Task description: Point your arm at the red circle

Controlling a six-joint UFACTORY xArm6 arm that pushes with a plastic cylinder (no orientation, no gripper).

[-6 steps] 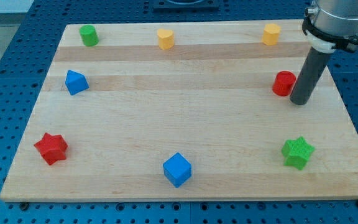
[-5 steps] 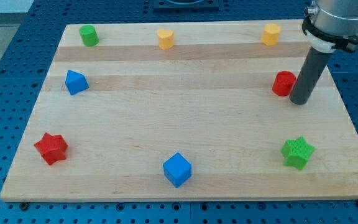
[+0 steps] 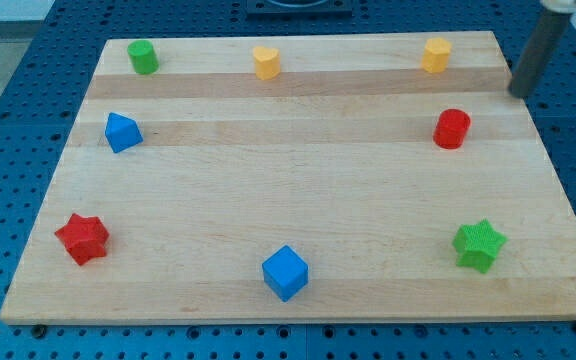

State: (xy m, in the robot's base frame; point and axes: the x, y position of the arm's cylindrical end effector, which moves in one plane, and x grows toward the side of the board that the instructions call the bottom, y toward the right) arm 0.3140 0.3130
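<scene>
The red circle block (image 3: 452, 129) stands upright near the right edge of the wooden board (image 3: 298, 190). My tip (image 3: 520, 94) is at the view's upper right, just past the board's right edge. It is up and to the right of the red circle, well apart from it and touching no block.
A green cylinder (image 3: 143, 57), a yellow heart-like block (image 3: 266, 62) and a yellow block (image 3: 436, 55) line the top. A blue block (image 3: 121, 132) and a red star (image 3: 82, 238) sit left. A blue cube (image 3: 285, 272) and a green star (image 3: 479, 245) sit low.
My tip has moved up and to the right, away from the red circle it was touching. The red circle has shifted slightly left and up.
</scene>
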